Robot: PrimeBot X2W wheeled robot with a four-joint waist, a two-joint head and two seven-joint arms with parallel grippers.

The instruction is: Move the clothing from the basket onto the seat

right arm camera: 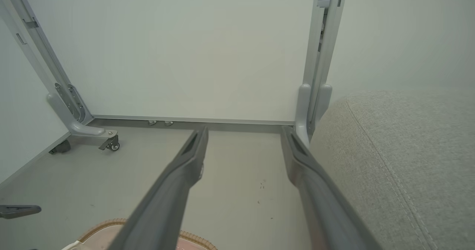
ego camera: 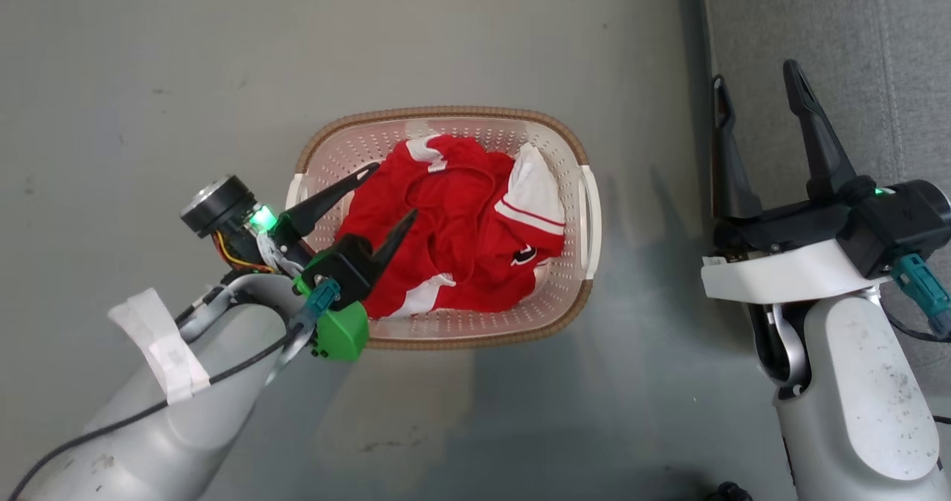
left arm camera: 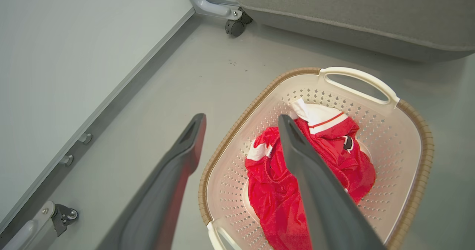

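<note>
The red clothing point(ego camera: 461, 226) with white panels and a dark logo lies bunched inside the cream perforated basket point(ego camera: 587, 211) on the floor. My left gripper point(ego camera: 392, 192) stands open at the basket's left side, above the clothing's left part; the left wrist view shows the clothing point(left arm camera: 274, 190), the basket point(left arm camera: 237, 131) and my left gripper point(left arm camera: 241, 120) with nothing between its fingers. My right gripper point(ego camera: 754, 81) stands open at the edge of the grey seat point(ego camera: 877, 55), well right of the basket. The right wrist view shows the seat point(right arm camera: 400, 161) beside my right gripper point(right arm camera: 245, 129).
A white panel wall on a grey frame with castor feet point(right arm camera: 109, 142) stands beyond the basket. A vertical grey post point(right arm camera: 315, 75) rises next to the seat. A castor point(left arm camera: 234, 26) sits under the seat's corner. Grey floor point(ego camera: 186, 55) surrounds the basket.
</note>
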